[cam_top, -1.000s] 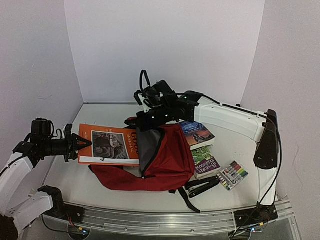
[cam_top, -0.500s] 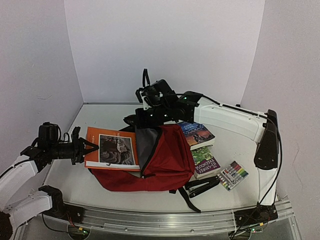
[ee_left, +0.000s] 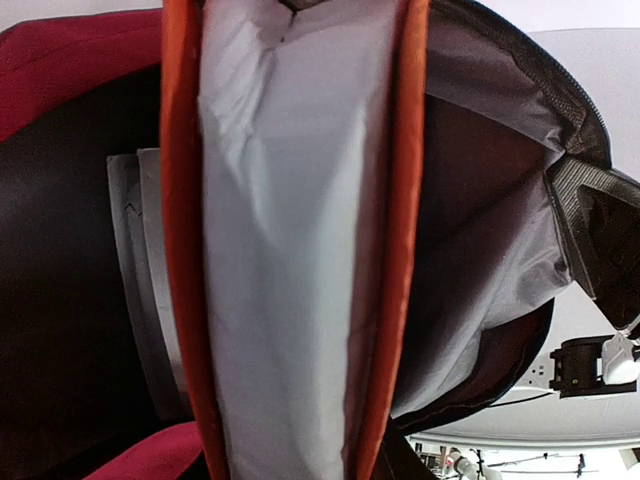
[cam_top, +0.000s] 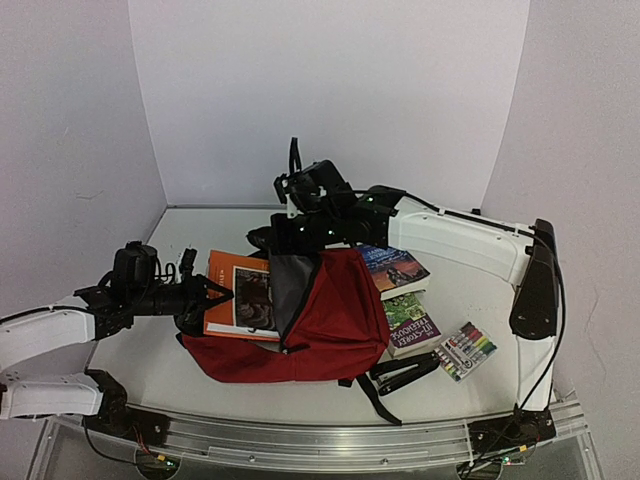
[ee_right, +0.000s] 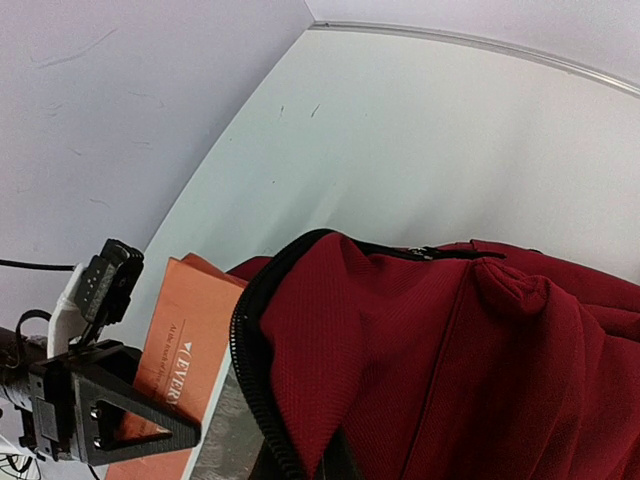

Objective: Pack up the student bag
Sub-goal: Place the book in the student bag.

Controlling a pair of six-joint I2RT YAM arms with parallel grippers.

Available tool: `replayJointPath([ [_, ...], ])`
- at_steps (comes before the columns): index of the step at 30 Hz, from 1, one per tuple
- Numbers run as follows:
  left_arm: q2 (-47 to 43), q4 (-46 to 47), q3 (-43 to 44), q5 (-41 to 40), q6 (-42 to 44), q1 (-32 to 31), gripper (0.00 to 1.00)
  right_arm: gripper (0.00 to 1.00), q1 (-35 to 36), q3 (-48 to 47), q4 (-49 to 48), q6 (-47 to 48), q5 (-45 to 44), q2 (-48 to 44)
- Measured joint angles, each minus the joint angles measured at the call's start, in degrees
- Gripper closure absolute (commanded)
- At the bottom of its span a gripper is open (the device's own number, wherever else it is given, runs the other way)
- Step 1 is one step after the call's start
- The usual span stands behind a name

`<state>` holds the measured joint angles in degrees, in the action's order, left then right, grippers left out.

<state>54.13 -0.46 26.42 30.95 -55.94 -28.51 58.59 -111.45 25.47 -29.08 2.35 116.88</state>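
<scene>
Two tools: left tool [cam_top: 210,294] clamps the orange book [cam_top: 240,297] (half inside the student bag [cam_top: 335,315]), right tool [cam_top: 290,240] pinches its rim.

White table [cam_top: 200,225] spreading before me, plain pale lilac back wall [cam_top: 330,90], matching left wall [cam_top: 60,120] and right wall [cam_top: 590,150] at my sides, aluminium rail [cam_top: 330,440] along my near edge, soft even light.

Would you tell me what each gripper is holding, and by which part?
The left gripper holds the orange book by its page edge, outside the backpack; the right gripper pinches the rim of the backpack's opening.
</scene>
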Motion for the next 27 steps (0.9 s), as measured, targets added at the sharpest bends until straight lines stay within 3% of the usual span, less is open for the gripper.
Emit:
replayJointPath([
  [3, 3.30, 4.22, 0.29, -2.87, -0.78, -3.21, 0.70, 1.00, 0.00, 0.23, -0.75, -0.62, 0.08, -0.02],
  [8, 11.13, 6.87, 4.55, -7.64, -0.82, -7.86, 0.50, 1.00, 0.00, 1.11, -1.99, -0.99, 0.08, -0.33],
  [16, 7.81, -6.81, 5.51, -18.82, 1.73, -9.01, 0.18, 1.00, 0.00, 4.87, -2.53, -1.00, -0.62, -3.55],
  [22, -1.05, -14.89, 5.28, -23.16, 2.07, -9.01, 0.17, 1.00, 0.00, 5.39, -2.99, -0.98, -1.05, -3.91],
  [27, -0.51, -16.22, 4.06, -23.31, 1.95, -9.01, 0.22, 1.00, 0.00, 5.50, -3.19, -1.00, -1.03, -3.91],
])
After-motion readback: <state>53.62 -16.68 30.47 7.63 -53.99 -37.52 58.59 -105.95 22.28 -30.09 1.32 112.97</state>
